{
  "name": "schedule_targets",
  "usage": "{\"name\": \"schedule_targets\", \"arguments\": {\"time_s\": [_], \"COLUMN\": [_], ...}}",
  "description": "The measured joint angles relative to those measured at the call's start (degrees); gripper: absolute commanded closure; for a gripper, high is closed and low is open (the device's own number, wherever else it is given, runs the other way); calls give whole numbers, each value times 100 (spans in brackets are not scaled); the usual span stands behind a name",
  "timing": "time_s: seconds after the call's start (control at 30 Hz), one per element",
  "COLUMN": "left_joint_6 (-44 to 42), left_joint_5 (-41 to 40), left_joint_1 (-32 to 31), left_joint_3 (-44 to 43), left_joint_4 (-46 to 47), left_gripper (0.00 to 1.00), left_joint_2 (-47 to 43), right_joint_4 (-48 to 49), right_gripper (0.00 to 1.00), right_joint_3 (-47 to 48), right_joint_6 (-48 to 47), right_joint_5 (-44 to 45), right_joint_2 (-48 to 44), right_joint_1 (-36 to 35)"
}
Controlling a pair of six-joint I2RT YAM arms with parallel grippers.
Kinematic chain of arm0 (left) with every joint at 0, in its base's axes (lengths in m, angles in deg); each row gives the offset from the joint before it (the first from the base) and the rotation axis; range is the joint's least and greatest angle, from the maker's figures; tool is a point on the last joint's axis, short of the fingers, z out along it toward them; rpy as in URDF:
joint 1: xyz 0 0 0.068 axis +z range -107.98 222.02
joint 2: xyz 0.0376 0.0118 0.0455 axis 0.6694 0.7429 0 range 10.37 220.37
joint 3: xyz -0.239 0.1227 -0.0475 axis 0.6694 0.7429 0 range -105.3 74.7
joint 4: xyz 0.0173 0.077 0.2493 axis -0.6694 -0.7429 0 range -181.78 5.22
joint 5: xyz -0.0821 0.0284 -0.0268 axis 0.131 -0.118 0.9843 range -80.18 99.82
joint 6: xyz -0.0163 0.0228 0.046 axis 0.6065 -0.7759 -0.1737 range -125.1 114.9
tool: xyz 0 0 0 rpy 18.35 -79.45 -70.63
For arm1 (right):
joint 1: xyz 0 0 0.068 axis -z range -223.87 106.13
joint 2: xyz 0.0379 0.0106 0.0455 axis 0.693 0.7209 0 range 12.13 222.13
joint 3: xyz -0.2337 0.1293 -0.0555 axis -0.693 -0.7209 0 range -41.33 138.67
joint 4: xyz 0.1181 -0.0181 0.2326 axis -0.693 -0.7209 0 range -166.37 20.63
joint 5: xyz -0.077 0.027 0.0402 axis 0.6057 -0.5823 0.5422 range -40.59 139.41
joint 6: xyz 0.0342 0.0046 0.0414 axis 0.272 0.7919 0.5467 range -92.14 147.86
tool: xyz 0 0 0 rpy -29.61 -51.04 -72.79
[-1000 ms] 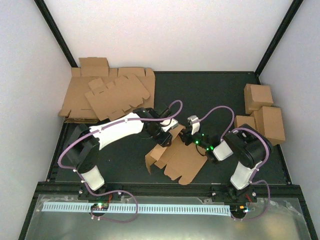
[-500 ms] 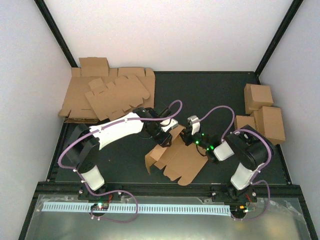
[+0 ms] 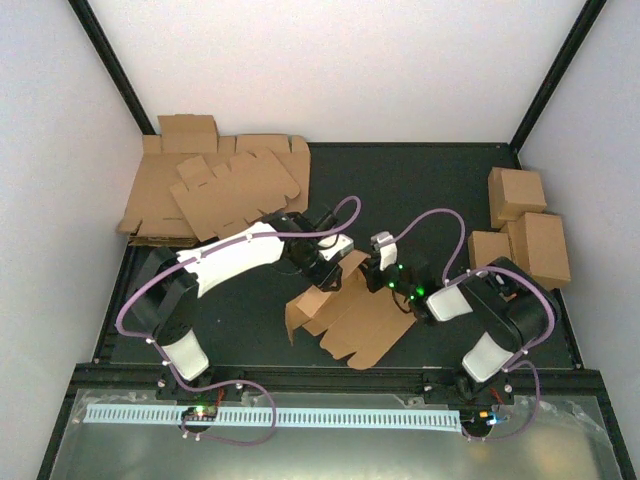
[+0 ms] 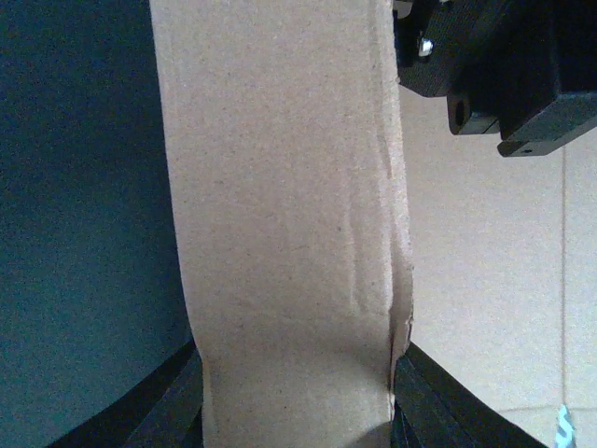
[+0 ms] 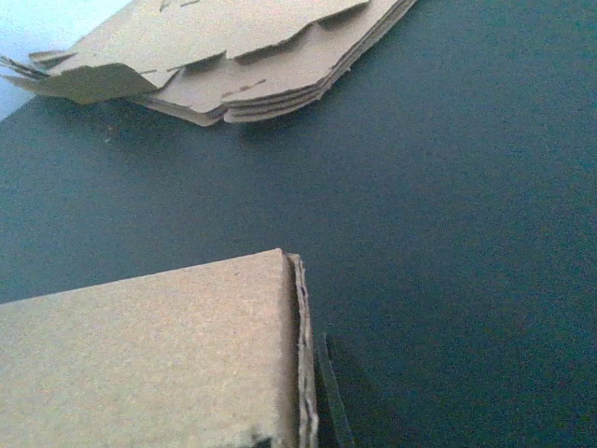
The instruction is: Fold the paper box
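Cardboard dominates the middle of the desk [image 3: 430,185]: the paper box [image 3: 355,320], a single brown die-cut piece, lies between the two arms, nearer the desk's near edge than its far edge. Most of it rests flat on the dark surface, with notched tabs along its near side. A flap at its left end stands up, and its far end rises toward the two claws.

Seen from above, the left claw [image 3: 325,278] reaches in from the left and meets the raised far end of the box. Its wrist camera shows a tall strip of that cardboard running up between the two dark fingers [image 4: 173,411], filling the gap from one finger to the other — this claw is pinching the strip. A crease runs down the strip's right side.

The right claw [image 3: 372,268] comes in from the right, just beside the left one, at the same raised end. Its wrist view shows a thick cardboard edge low in the foreground with a thin dark sliver right beside it. This claw is closed, most likely gripping the cardboard.

A stack of flat blanks [image 3: 215,190] lies in the far left corner of the desk. Three folded boxes [image 3: 525,225] sit along the right edge — well apart from the work.
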Motion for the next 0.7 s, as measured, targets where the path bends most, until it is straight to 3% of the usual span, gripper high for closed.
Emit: {"name": "schedule_targets", "arguments": {"time_s": [0.13,0.3,0.37,0.53,0.7], "left_joint_6": [-39,-133,-192,-295,-348], "left_joint_5": [20,101,129,240,332], "left_joint_1": [35,81,122,199,234], "left_joint_3": [-2,-15,-26,-46,-46], "left_joint_4": [-7,-59,-90,-155,-175], "left_gripper": [57,57,57,57,57], "left_joint_2": [0,11,17,31,55], "right_joint_4": [-286,-533,-623,-846,-953], "right_gripper": [77,67,69,84,84], "right_joint_3": [55,151,155,157,157], "right_joint_6": [-52,-37,-37,-28,-44], "right_joint_5": [116,201,212,168,94], "right_joint_2": [-68,-142,-144,-234,-254], "right_joint_1": [-57,-57,-57,-70,-72]}}
